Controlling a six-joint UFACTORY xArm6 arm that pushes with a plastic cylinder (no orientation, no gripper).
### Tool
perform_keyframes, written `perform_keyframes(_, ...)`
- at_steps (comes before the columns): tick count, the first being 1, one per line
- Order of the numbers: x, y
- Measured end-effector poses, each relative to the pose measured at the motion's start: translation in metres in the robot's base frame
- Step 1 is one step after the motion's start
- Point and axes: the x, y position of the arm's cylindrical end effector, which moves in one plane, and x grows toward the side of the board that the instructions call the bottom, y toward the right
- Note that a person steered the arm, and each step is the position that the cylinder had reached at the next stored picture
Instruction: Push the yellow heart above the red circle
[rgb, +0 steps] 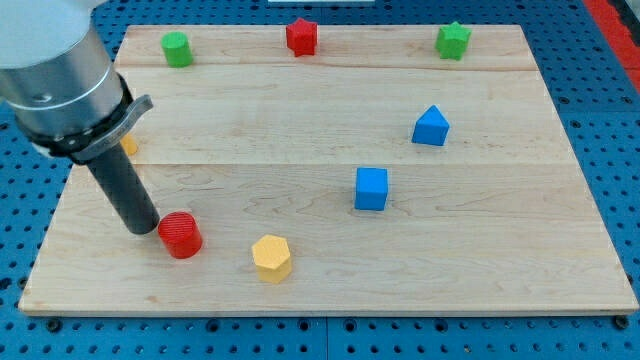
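The red circle (181, 235) lies near the view's bottom left of the wooden board (330, 110). My tip (144, 229) rests on the board just left of the red circle, touching or nearly touching its left side. A small piece of a yellow block (129, 144) shows at the board's left edge, above the red circle; the arm's grey body hides most of it, so I cannot make out its shape. It may be the yellow heart.
A yellow hexagon (271, 258) lies right of the red circle near the bottom edge. A blue cube (371, 188) and a blue triangle (431, 126) sit right of centre. A green circle (177, 48), a red star (301, 36) and a green star (453, 40) line the top.
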Motion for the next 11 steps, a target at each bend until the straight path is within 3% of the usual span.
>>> perform_keyframes(2, -0.077, -0.117)
perform_keyframes(3, -0.084, -0.09)
perform_keyframes(4, -0.127, -0.063)
perform_keyframes(5, -0.153, -0.075)
perform_keyframes(6, -0.165, -0.014)
perform_keyframes(7, -0.124, 0.002)
perform_keyframes(8, -0.113, 0.038)
perform_keyframes(9, -0.13, 0.047)
perform_keyframes(10, -0.173, -0.009)
perform_keyframes(11, -0.144, -0.036)
